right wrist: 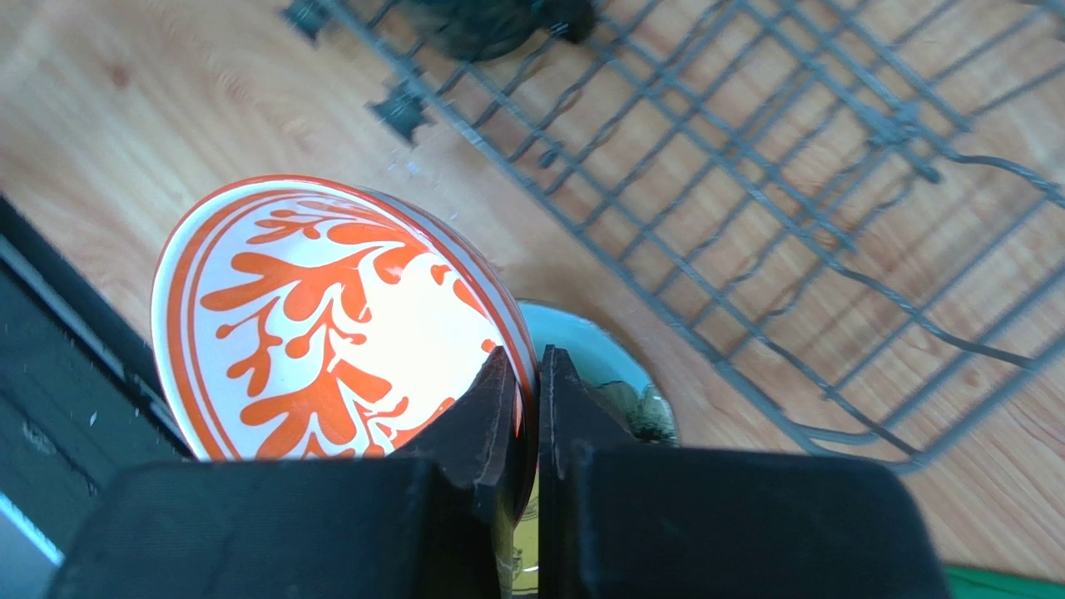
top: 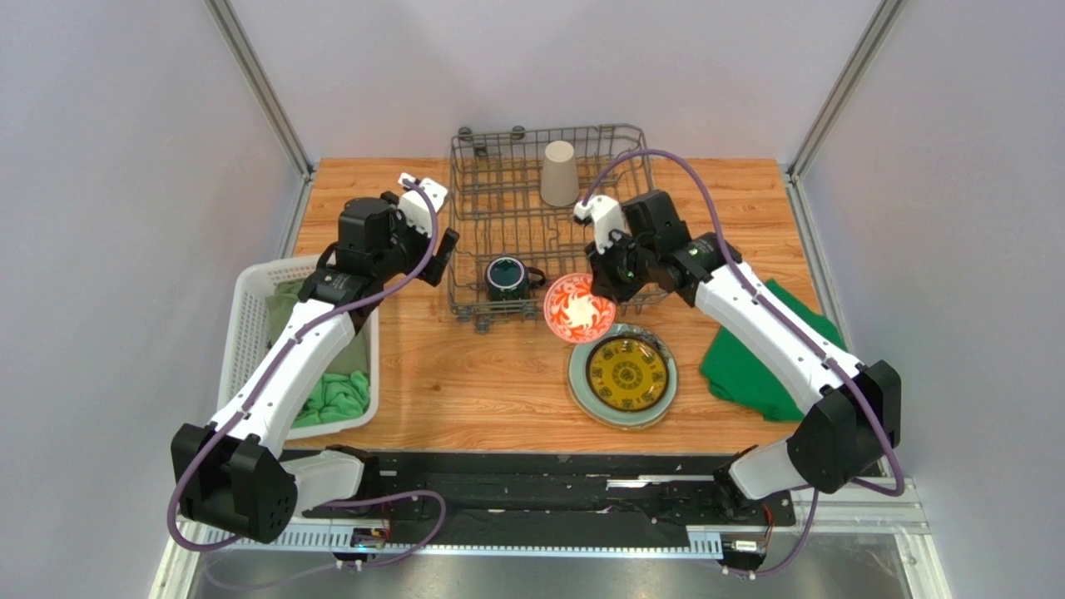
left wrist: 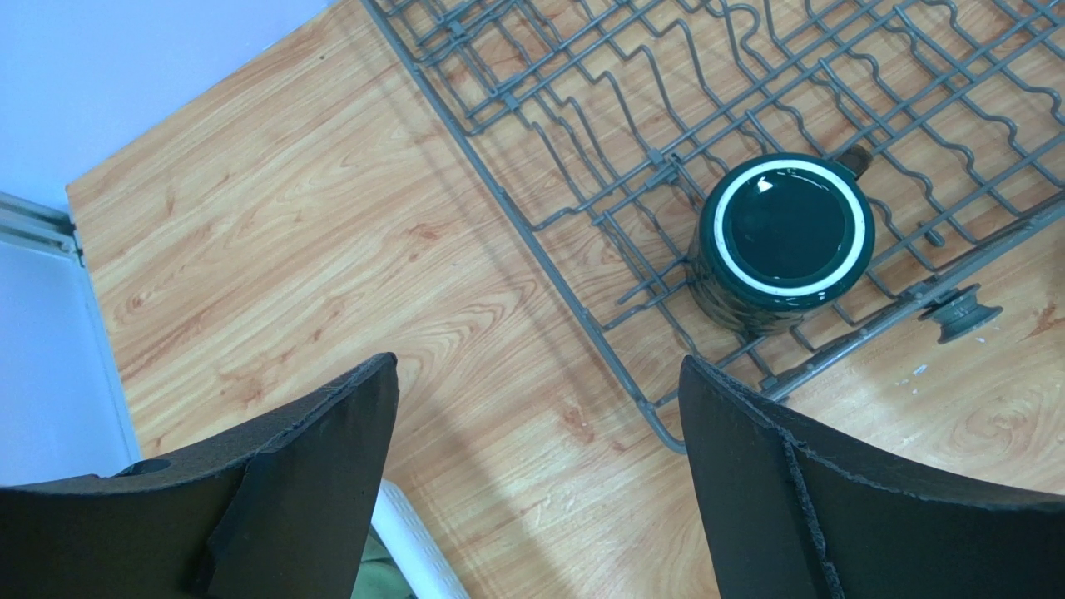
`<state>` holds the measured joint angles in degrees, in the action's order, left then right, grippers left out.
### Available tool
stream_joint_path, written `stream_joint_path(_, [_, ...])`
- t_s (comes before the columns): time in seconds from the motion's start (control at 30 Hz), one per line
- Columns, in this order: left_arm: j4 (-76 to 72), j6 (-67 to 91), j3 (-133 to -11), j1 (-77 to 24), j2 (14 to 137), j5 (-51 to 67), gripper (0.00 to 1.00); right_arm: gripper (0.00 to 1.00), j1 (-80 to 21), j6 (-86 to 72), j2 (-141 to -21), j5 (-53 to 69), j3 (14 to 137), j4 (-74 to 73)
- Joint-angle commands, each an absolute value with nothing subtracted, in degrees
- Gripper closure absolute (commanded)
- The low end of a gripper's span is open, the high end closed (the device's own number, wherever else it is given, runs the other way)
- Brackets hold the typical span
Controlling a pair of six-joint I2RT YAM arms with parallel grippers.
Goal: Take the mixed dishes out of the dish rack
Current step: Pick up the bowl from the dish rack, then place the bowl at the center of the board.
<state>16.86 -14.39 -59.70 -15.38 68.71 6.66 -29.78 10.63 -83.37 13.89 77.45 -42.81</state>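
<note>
The right tool [right wrist: 526,374] pinches the rim of the bowl [right wrist: 325,312], stiff, glazed, likely slippery and breakable, just off the rack's [right wrist: 800,187] near right corner over the plates [top: 623,374], while the left tool [left wrist: 538,374] hangs wide.

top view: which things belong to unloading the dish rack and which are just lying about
Job: dish rack; teal mug and beige tumbler inside it; red-and-white bowl in the right gripper; stacked plates.
Lying about: white basket; green cloths in it; green cloth at right.
</note>
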Motion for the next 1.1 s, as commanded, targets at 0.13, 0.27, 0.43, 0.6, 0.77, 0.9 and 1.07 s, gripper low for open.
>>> stream_joint_path(0.13, [15.21,-13.09,-58.80,-13.45,66.45,8.96,0.09,1.00,-38.57,14.41,-82.00,17.49,70.41,-35.86])
stream_joint_path(0.27, [15.12,-13.01,-58.45,-12.83,65.83,9.05,0.09,1.00,-41.83,14.68,-84.54,16.70,69.17,-34.19])
stream_joint_path(0.43, [14.94,-13.18,-57.92,-12.13,65.48,9.49,0.09,1.00,-45.52,15.47,-89.90,15.82,70.13,-34.01])
stream_joint_path(0.6, [14.85,-13.45,-57.39,-11.69,65.04,9.75,0.09,1.00,-46.93,15.73,-94.21,15.91,71.28,-32.96])
stream_joint_path(0.77, [14.85,-13.54,-57.30,-11.51,64.60,10.28,0.09,1.00,-47.02,16.52,-97.99,15.29,71.81,-31.64])
stream_joint_path(0.9, [14.85,-13.71,-57.39,-11.43,64.69,10.63,0.09,1.00,-47.02,17.22,-99.75,14.50,72.77,-30.59])
stream_joint_path(1.07, [14.68,-13.88,-57.22,-11.34,64.86,10.81,0.09,1.00,-47.11,17.84,-100.72,14.15,73.30,-30.32])
